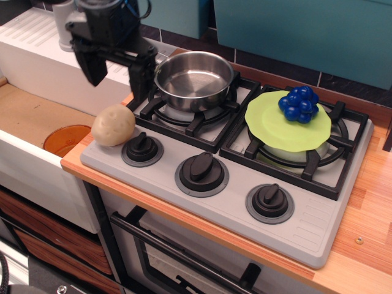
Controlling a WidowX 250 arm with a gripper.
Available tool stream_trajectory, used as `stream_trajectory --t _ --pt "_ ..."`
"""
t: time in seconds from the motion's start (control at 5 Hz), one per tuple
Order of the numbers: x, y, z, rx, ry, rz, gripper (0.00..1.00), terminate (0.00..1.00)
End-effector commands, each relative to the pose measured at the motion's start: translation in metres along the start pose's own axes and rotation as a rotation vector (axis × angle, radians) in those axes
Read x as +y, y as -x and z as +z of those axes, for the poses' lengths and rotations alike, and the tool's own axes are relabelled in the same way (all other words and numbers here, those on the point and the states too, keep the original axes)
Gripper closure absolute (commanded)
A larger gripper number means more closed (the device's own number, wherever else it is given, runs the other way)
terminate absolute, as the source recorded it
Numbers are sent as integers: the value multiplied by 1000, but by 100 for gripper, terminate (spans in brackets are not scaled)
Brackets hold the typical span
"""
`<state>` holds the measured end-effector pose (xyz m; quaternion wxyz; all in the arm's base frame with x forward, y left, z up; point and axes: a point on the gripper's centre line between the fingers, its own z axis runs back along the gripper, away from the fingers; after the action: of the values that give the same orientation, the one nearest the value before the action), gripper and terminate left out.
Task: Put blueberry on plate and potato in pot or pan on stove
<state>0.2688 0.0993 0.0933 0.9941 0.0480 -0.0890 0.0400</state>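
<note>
The blueberry lies on the lime-green plate, which rests on the right burner grate of the grey stove. The beige potato sits at the stove's front left corner, next to the left knob. The steel pan stands empty on the left burner, its handle pointing back left. My gripper is open and empty, fingers pointing down, above and just behind the potato, left of the pan. It does not touch the potato.
A white sink unit with a grey faucet lies at the left. An orange round cup sits in the basin below the potato. Three black knobs line the stove front. Wooden counter runs along the right.
</note>
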Motion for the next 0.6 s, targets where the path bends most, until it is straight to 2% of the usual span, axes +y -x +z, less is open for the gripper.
stream_trajectory --t 0.0,0.2,0.4 --pt "3 -9 16 -57 -15 2 0 0" --pt "3 -9 16 -57 -15 2 0 0" --pt "-3 -14 15 -106 -44 72 0 0"
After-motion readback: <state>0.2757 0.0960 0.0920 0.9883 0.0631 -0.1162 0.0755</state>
